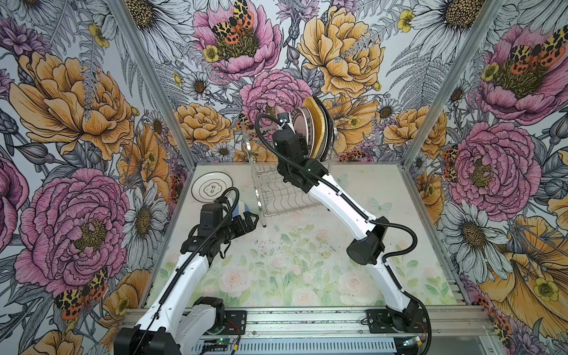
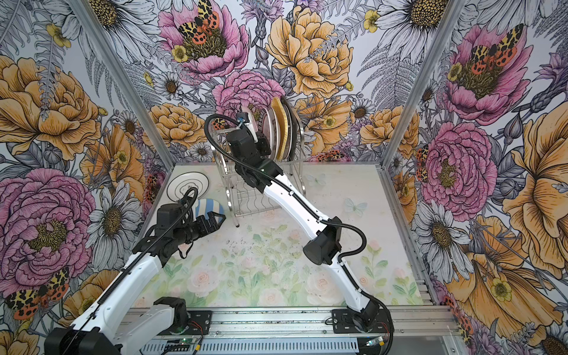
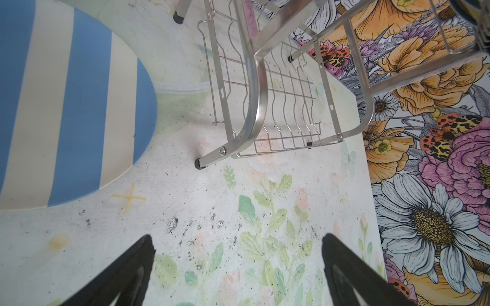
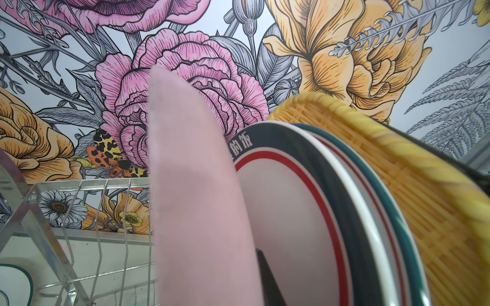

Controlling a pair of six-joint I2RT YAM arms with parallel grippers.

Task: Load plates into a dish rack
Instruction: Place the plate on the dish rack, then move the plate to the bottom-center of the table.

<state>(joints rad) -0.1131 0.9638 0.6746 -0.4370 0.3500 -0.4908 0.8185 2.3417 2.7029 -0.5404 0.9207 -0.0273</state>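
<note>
Plates [image 1: 314, 129] upright in dish rack [image 1: 276, 196]

Legible marking, one item: white Chinese characters "的饭" [image 4: 237, 144] on the dark rim of a red-ringed white plate [image 4: 286, 212] standing in the dish rack [image 4: 87, 186], near 11 o'clock of its face, cut off at the pink plate [image 4: 191, 185]. Sign: yellow cross [image 3: 129, 197] marked on the tabletop [image 3: 172, 201], just beside the blue-striped plate [image 3: 66, 106]

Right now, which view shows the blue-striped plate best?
The left wrist view: the blue-striped plate fills much of that picture, stripes sharp, lying flat on the table. In both top views the left arm hides part of it. The right wrist view does not show it.
</note>
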